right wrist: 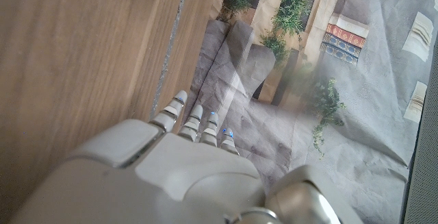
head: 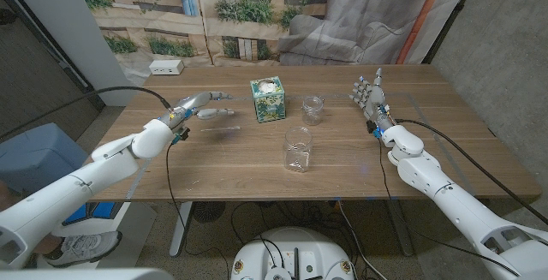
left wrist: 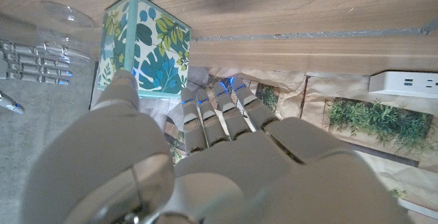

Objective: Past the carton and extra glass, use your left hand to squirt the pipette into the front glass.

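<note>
The left hand [head: 193, 107] is part open by the pipette [head: 216, 113] on the bench [head: 214, 160], left of the carton [head: 267, 99]; the right hand [head: 371, 98] stands spread.

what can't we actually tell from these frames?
- Pipette: tiny in the head view at the left robot hand; liquid level unreadable.
- Left wrist view: the robot hand's own back hides its palm side.
- Right robot hand: palm side hidden.
</note>
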